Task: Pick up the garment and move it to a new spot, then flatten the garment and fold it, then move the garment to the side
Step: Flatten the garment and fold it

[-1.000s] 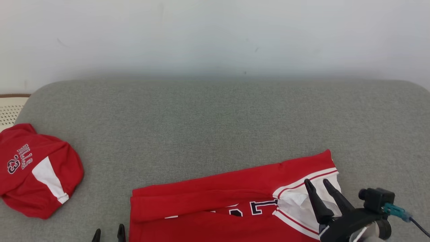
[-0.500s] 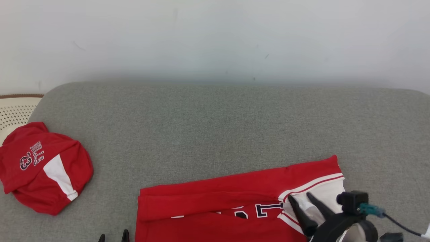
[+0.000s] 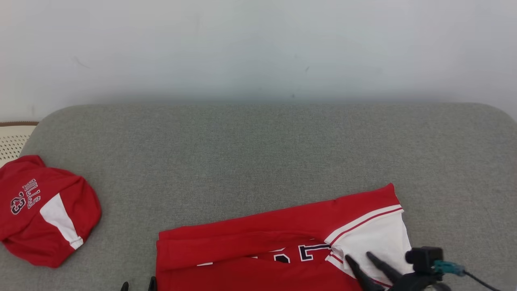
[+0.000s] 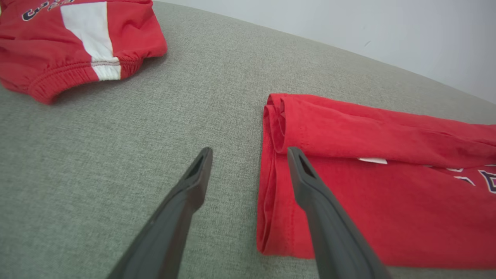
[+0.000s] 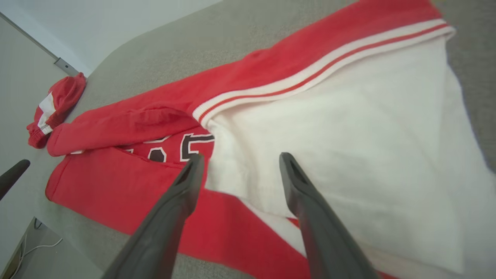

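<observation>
Head view first: seeing the folded red garment flat on the grey cushion, at the cushion's near edge and right of its middle, with its white panel toward the cushion's right end. Also spotting a second, bunched-up red piece way over at the cushion's left end, well apart. Catching the right gripper over the cushion's near right part, above that white panel, fingers spread and holding nothing. Barely making out the tips of the left gripper at the cushion's near edge, just beside the garment's left fold, spread too.

Left wrist view: looking along the left gripper, wide open, nothing between the fingers. One finger over bare cushion, the other over the garment's folded end. Can't tell if it's touching the cloth. Red piece up at the cushion's left end.

Right wrist view: looking along the right gripper, wide open and empty, hanging where the white panel meets the red of the garment. Can't tell about contact here either. Red piece small at the cushion's far left end.
</observation>
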